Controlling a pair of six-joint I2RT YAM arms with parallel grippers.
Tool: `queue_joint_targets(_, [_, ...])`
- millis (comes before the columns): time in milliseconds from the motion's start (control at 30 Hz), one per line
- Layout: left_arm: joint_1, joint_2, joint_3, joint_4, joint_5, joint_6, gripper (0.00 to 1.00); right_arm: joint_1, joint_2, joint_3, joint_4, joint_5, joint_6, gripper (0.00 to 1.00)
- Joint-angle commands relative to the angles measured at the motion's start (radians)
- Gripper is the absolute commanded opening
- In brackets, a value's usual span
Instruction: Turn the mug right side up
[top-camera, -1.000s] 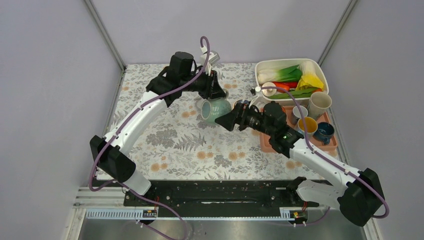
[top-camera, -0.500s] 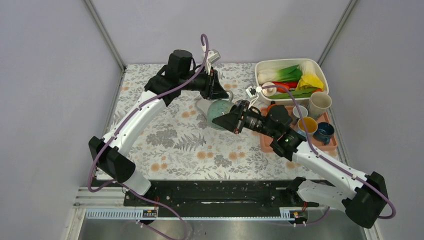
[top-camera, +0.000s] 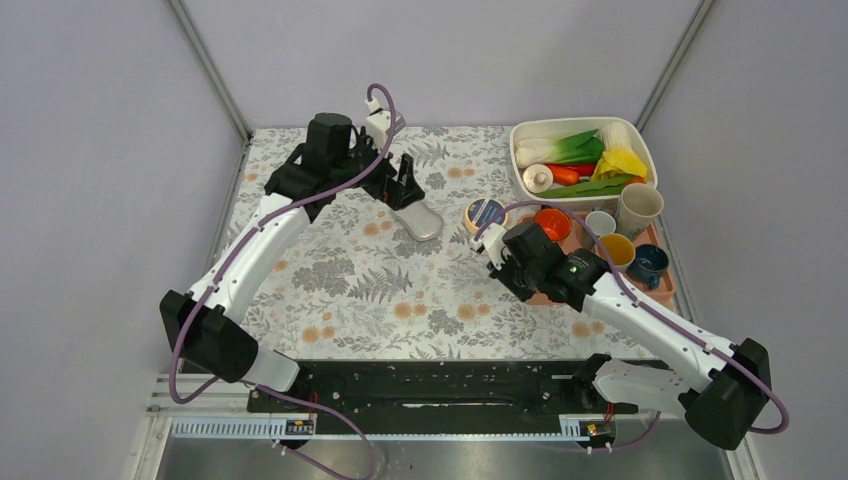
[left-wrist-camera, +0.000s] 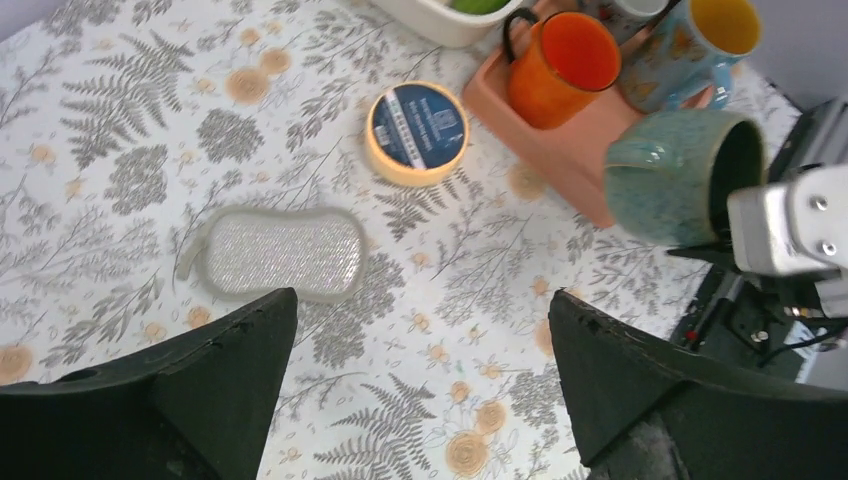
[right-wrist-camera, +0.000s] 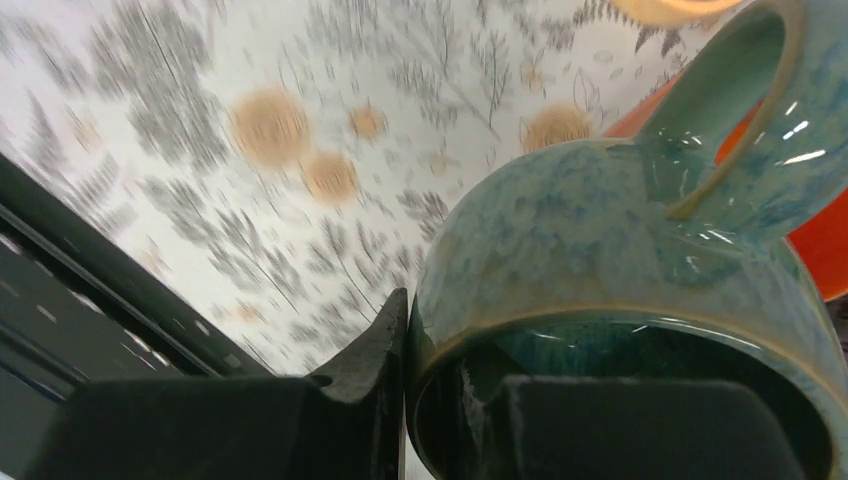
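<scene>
I could read no words or numbers anywhere. The only lettering I saw was on the dark blue label of the round tin (left-wrist-camera: 417, 132) lying on the worktop (left-wrist-camera: 120, 120). It showed several pale lines of print, too small and blurred to make out.

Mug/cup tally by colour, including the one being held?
Teal mug, in the right pincer: 1
Orange mug: 1
Dark blue mug: 1
Light blue mug, yellow inside: 1
Tall beige cup: 1
Small pale cup: 1
Total: 6
</scene>
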Motion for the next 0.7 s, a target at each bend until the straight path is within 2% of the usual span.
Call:
queue_joint_targets(0, [0.024, -0.062, -0.101, 0.075, -0.047, 0.067, 0.99, -0.005, -0.004, 0.079, -0.177, 0.094, -0.482, 0.0])
queue_joint_targets(67, [0.03, -0.082, -0.146, 0.09, -0.057, 0.086, 0.99, -0.064, -0.02, 0.062, -0.197, 0.023, -0.581, 0.0])
queue_joint_targets(233, [0.044, -0.129, -0.245, 0.11, -0.069, 0.115, 0.99, -0.298, -0.036, 0.044, -0.206, -0.175, -0.752, 0.0])
queue_joint_targets(300, [0.049, -0.145, -0.285, 0.127, -0.079, 0.118, 0.99, -0.345, -0.006, 0.052, -0.249, -0.242, -0.794, 0.0])
queue_joint_targets(467, [0.063, -0.157, -0.32, 0.151, -0.09, 0.105, 0.99, -0.405, 0.118, 0.1, -0.353, -0.267, -0.856, 0.0])
queue_joint_targets(667, [0.068, -0.174, -0.339, 0.157, -0.094, 0.116, 0.99, -0.497, 0.167, 0.08, -0.266, -0.273, -0.934, 0.0])
